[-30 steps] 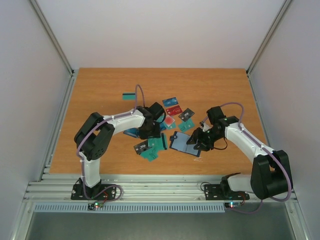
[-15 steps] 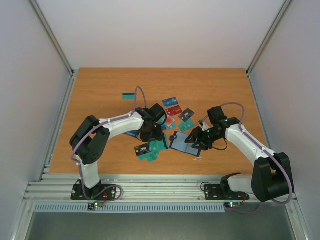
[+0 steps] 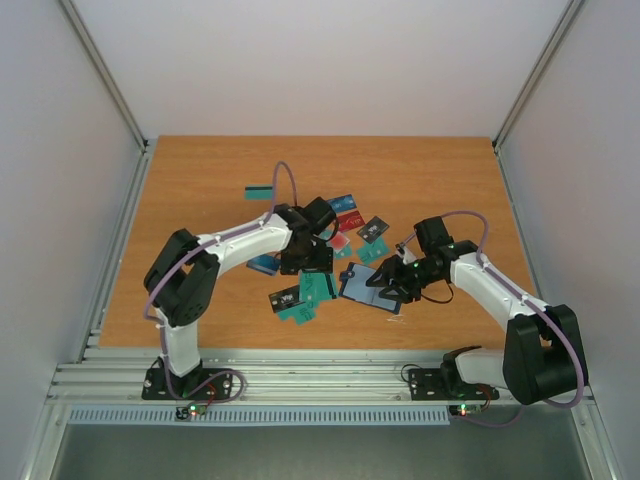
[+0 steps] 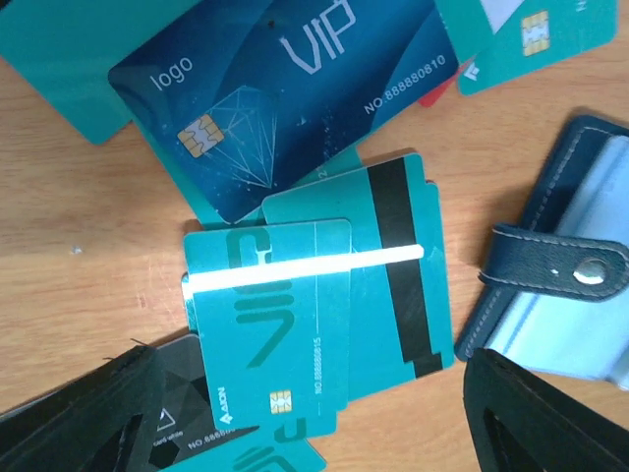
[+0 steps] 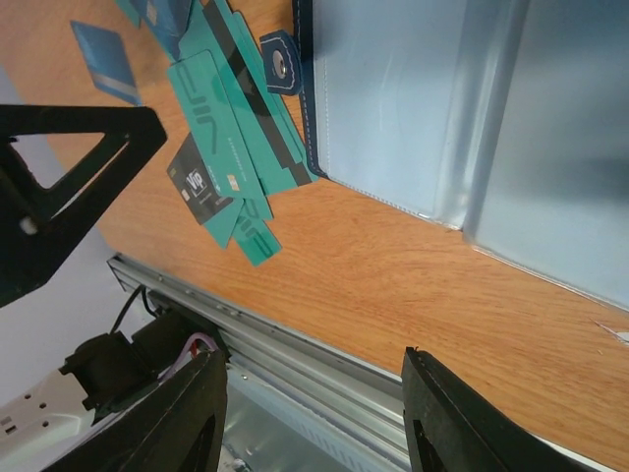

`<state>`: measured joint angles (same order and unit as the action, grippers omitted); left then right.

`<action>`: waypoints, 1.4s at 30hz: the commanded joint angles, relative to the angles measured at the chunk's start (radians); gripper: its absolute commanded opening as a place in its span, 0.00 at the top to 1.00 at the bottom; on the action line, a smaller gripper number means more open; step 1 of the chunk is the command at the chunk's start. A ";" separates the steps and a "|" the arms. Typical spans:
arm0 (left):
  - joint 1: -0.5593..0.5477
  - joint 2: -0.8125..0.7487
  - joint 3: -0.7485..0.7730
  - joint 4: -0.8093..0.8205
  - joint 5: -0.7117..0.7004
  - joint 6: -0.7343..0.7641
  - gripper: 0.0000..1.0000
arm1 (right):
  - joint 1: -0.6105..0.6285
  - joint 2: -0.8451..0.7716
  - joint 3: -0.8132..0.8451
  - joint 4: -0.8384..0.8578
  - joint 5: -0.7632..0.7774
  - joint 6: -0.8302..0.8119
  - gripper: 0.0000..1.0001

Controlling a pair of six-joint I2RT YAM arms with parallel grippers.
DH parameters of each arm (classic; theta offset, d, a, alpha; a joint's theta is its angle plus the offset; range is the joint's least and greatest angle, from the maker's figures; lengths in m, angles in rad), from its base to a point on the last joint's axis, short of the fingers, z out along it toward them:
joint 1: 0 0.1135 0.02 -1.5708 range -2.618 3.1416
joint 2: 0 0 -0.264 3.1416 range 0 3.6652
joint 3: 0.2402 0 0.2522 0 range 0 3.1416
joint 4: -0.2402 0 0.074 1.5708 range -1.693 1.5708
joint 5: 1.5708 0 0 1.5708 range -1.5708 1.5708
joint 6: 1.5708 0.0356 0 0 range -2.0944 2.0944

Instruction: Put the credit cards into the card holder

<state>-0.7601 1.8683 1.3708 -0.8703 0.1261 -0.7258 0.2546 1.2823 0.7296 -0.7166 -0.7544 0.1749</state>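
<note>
Top external view: the left gripper (image 3: 305,262) hangs over much the same spot of the credit cards (image 3: 300,295) as 1 second ago, but its jaws have just spread wide. Left wrist view bears this out. Its 2 fingers (image 4: 88,413) sit at the lower corners, well apart, with only cards lying flat on the table (image 3: 200,190) between them. So no card is in hand. I judge this either a let-go or a fresh set-up for a pick.

The card holder (image 3: 358,284) lies open on the wood just right of the heap, its clasp tab (image 4: 560,264) just beside the teal stack. No card shows in the clear sleeves in view.

The right gripper (image 3: 388,286) hovers over the holder's right half, jaws partly open and holding nothing.

3 things are hard to tell:
- whether its tips press on the holder
- how many cards are stacked
- what the dark triangular shape (image 5: 59,187) in the right wrist view is
</note>
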 commanded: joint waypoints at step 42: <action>-0.111 0.056 -0.173 0.088 -0.010 0.201 0.46 | 0.005 0.007 -0.009 -0.017 0.026 -0.002 0.49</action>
<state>-0.8589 1.9179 1.2591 -0.7944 0.0479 -0.5346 0.2546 1.3231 0.7345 -0.7475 -0.7189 0.1482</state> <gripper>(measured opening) 0.565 0.508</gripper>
